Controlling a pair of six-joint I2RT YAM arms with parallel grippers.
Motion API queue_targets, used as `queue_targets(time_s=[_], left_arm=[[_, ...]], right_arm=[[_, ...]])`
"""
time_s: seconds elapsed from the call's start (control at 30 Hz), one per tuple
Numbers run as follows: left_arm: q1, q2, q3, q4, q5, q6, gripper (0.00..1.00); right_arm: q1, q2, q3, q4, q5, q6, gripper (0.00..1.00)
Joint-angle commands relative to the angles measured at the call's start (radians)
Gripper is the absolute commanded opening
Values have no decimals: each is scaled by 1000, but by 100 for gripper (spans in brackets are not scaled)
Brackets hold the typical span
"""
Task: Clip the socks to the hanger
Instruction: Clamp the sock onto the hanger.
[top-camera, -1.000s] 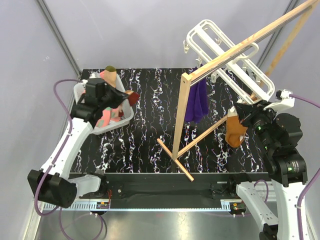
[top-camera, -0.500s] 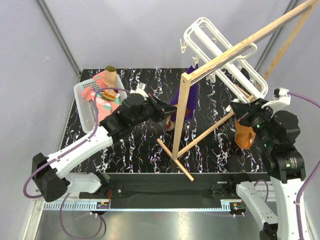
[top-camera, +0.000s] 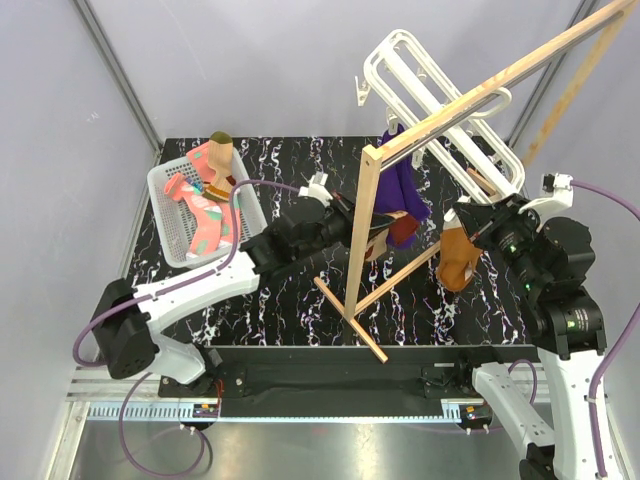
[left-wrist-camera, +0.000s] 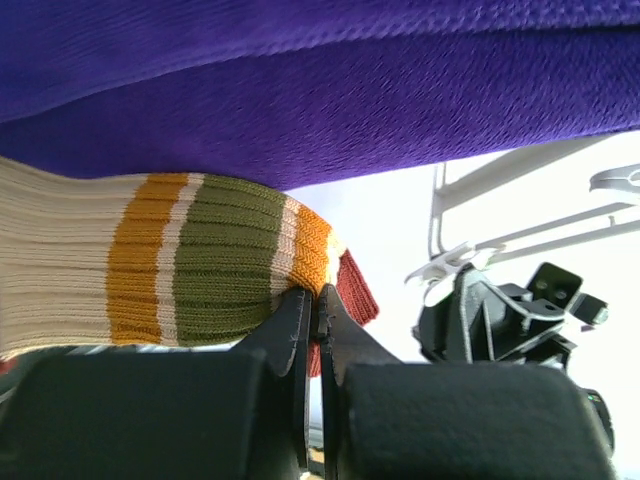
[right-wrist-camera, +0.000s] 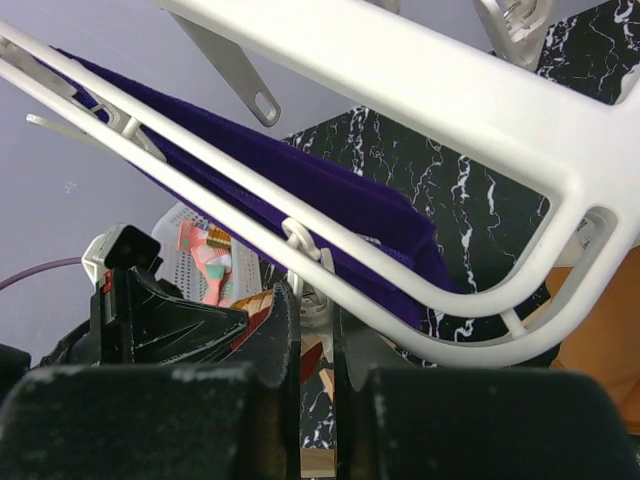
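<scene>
Reaching from the near left across the black marbled counter, the left arm sets the left gripper just beside the upright post of the wooden stand in the top view, under the hanging purple cloth. A striped sock sits at its tip. The white hanger lies tilted across the stand's rail, above and to the right of that gripper. The right gripper is at the hanger's lower end, with an orange-brown cloth just beside it. Well apart at the far left, a white basket holds the pink socks, and a tan sock with an olive toe stands at its far corner.

From the left wrist, the left gripper has its jaws pressed together on the edge of the striped sock, at the orange band next to a dark red edge. Cream ribbing with orange and olive stripes spreads to the left. The purple cloth fills the top and touches the sock. Hanger bars show pale at the right.

From the right wrist, the right gripper has its jaws drawn narrow, with a slim gap. A small white clip dangles from the hanger down to the fingertips; whether it is pinched I cannot tell. The purple cloth hangs behind the bars, and the basket with a pink sock shows beyond.
</scene>
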Motion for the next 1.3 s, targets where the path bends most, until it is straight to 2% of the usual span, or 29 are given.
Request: queue_targets(time_s=[0.0,0.53,1.27], left_arm=[[-22,35,77,166,-29,-39,0],[-44,138,180,189,-17,-39,0],[-59,143,238,20,-43,57,0]], right_arm=[[9,18,-11,-8,-62,4,0],[9,30,3,-19,-76,-6,0],[9,44,39,-28,-48,-33,0]])
